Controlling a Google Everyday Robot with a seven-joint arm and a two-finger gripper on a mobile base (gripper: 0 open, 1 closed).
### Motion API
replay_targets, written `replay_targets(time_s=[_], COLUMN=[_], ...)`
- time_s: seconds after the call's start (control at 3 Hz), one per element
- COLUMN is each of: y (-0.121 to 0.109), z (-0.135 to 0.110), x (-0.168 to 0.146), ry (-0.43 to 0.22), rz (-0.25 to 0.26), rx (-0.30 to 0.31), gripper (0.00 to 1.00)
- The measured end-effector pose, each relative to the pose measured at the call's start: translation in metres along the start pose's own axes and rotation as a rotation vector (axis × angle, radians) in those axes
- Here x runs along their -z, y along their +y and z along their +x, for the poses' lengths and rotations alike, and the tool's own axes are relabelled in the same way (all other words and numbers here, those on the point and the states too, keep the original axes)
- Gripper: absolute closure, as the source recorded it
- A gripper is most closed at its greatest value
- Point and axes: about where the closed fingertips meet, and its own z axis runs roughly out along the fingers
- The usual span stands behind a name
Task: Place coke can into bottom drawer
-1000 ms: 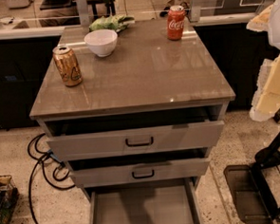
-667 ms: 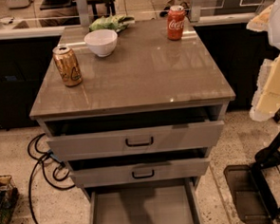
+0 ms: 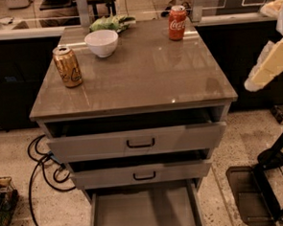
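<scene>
The coke can point(image 3: 177, 22), red with white script and a silver top, stands upright at the far right of the cabinet top point(image 3: 144, 71). The bottom drawer point(image 3: 145, 213) is pulled out at the foot of the cabinet, and the part of its flat grey floor that shows is bare. My gripper point(image 3: 256, 194) hangs at the upper right of the view, higher than the cabinet top, far from the can. It holds nothing that I can see. The white arm point(image 3: 273, 61) shows above it at the right edge.
A gold-brown can point(image 3: 67, 66) stands at the left of the top, a white bowl point(image 3: 102, 42) behind it and a green item point(image 3: 112, 23) at the back. The two upper drawers point(image 3: 139, 143) stand slightly open. Black cables point(image 3: 41, 164) lie on the floor at the left.
</scene>
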Motion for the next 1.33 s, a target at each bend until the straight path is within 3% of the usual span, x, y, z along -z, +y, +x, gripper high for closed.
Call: replay_targets(time_s=[0.33, 0.67, 1.0, 1.33], y=[-0.077, -0.131, -0.155, -0.163], z=[0.008, 0.0, -0.019, -0.033], x=[-0.039, -0.072, -0.107, -0.137], ry=[-0.253, -0.466, -0.589, -0.617], rz=[0.141, 0.204, 0.184, 0.142], rx=[-0.092, -0.159, -0.205, -0.274], gripper=[0.0, 0.0, 0.0, 0.0])
